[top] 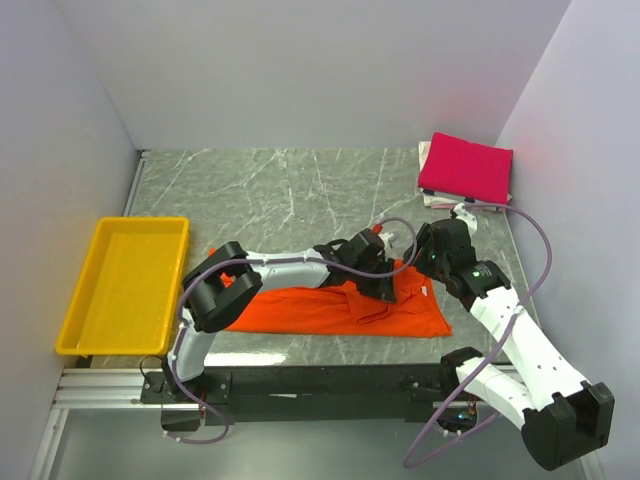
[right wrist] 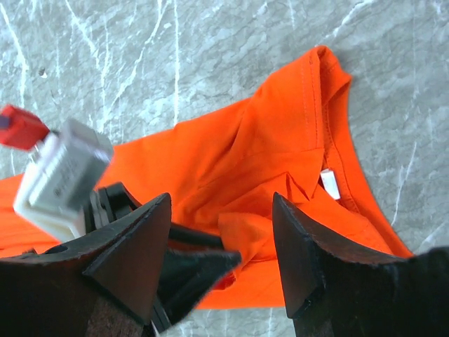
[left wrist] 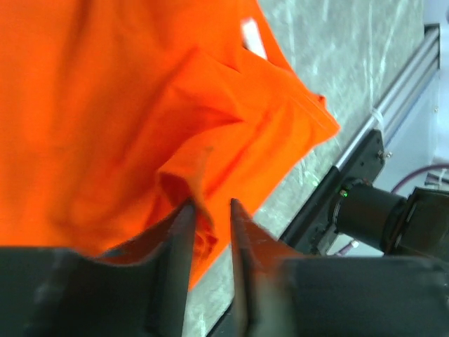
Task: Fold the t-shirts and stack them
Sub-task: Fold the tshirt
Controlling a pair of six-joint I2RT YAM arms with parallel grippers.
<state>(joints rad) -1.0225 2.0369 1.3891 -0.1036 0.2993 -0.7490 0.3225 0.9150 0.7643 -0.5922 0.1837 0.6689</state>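
The orange t-shirt [top: 330, 312] lies spread and rumpled near the table's front edge, its collar and white label toward the right. My left gripper [top: 385, 285] reaches across it and is opening at a raised fold of the orange t-shirt [left wrist: 126, 105], with cloth bunched at its narrow fingertips [left wrist: 210, 203]. My right gripper [top: 418, 266] hovers just beside it, open [right wrist: 221, 200], nothing between its fingers; below it I see the orange t-shirt [right wrist: 231, 161] and the left gripper [right wrist: 235, 260] opening at the fold. The magenta-pink t-shirt [top: 465, 167] lies folded at the back right corner.
A yellow plastic tray [top: 75, 300] stands at the left edge of the marble table [top: 280, 190]. Something white [top: 437, 200] pokes out under the pink t-shirt. An aluminium rail [top: 110, 385] runs along the front edge. White walls enclose three sides.
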